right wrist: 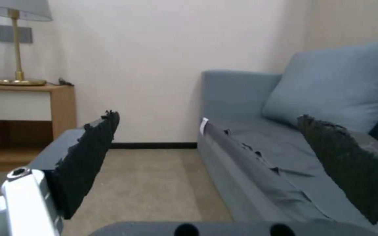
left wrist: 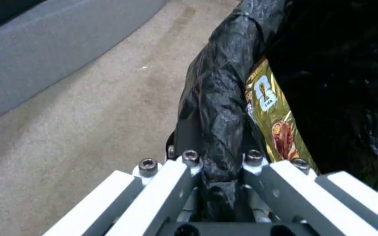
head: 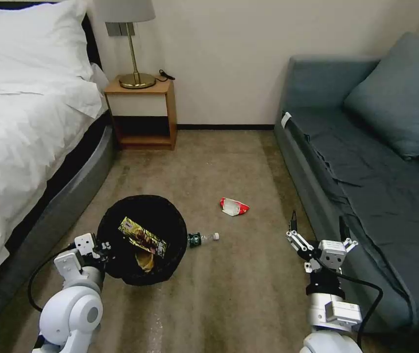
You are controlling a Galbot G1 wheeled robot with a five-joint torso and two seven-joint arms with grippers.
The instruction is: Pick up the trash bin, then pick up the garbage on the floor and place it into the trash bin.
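Black crinkled liner marked the trash bin (head: 141,240), its rim clamped by the left gripper (head: 102,247) beside the bed. Right gripper (head: 317,230) hung spread and empty; next seemingly the small bottle (head: 202,238) or red-and-white wrapper (head: 234,206) on the carpet.
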